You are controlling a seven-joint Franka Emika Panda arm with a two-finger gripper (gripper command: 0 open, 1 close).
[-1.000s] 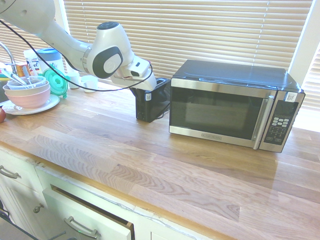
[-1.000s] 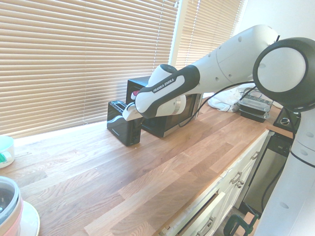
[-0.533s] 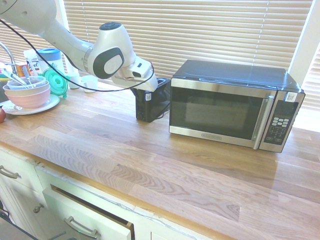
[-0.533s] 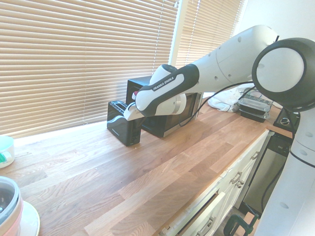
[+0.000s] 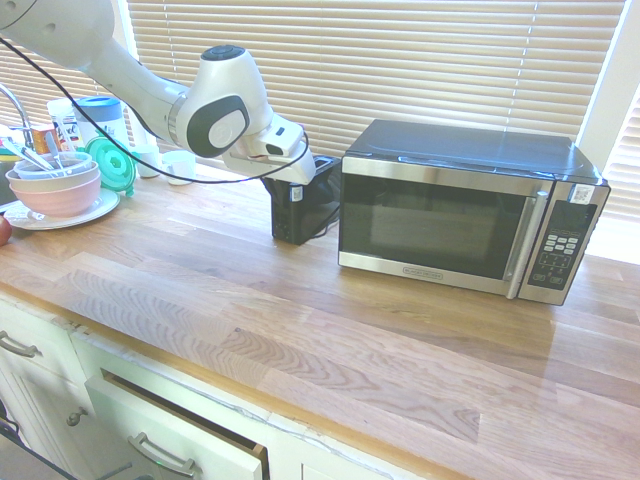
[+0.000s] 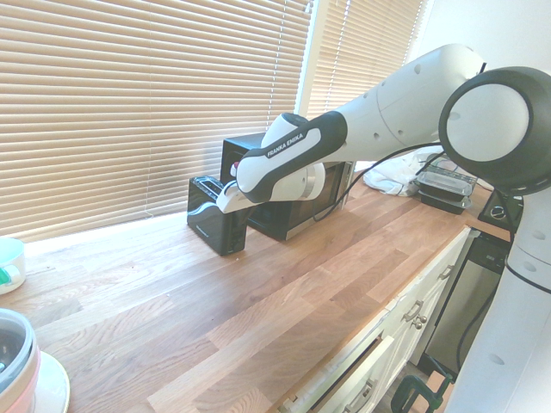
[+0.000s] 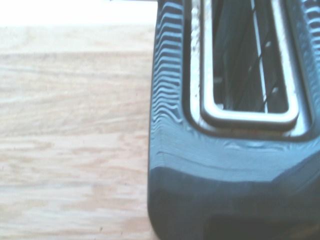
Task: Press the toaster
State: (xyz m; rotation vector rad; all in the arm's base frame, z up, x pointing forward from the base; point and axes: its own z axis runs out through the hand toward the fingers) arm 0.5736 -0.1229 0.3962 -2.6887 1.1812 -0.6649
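The toaster (image 5: 300, 207) is a small black box with a top slot, standing on the wooden counter just left of the microwave, under the window. It also shows from the other side as the toaster (image 6: 211, 219) with a white label on its end. My gripper (image 5: 296, 178) hangs right over the toaster's near end, shut, with nothing held. In the second exterior view the gripper (image 6: 225, 200) sits at the top front corner of the toaster. The wrist view looks straight down on the ribbed toaster (image 7: 225, 165) and its metal-rimmed slot.
A stainless-and-black microwave (image 5: 460, 210) stands right beside the toaster. Stacked bowls on a plate (image 5: 55, 190), a green lid and cups crowd the counter's left end. Window blinds run behind. Dark containers (image 6: 443, 185) lie at the far end.
The arm's wrist and gripper have stayed above the toaster's end. The toaster has not moved.
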